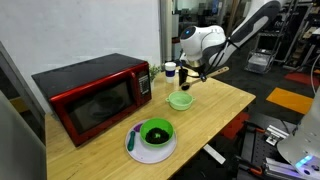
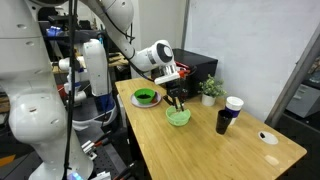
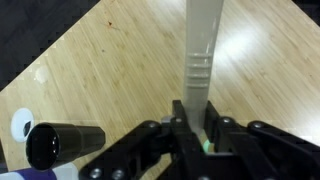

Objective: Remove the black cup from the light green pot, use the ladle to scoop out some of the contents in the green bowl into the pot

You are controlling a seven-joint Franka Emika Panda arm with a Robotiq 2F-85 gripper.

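Gripper [image 3: 197, 132] clamped nearly shut on the pale, long-handled ladle [image 3: 200, 55], my arm bent down from above the wooden table [image 2: 200, 150]. Beneath me sits the shallow light green pot [image 2: 178, 117], mid-table. The black cylindrical cup [image 2: 223, 122] stands apart near the wall-side edge; the darker green bowl [image 2: 145, 97] near the opposite edge.

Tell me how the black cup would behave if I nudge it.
The black cup is tall and narrow, so a nudge near its rim would likely tip it. Its round wall suggests it would then roll on the smooth wooden table. It looks small and probably light.
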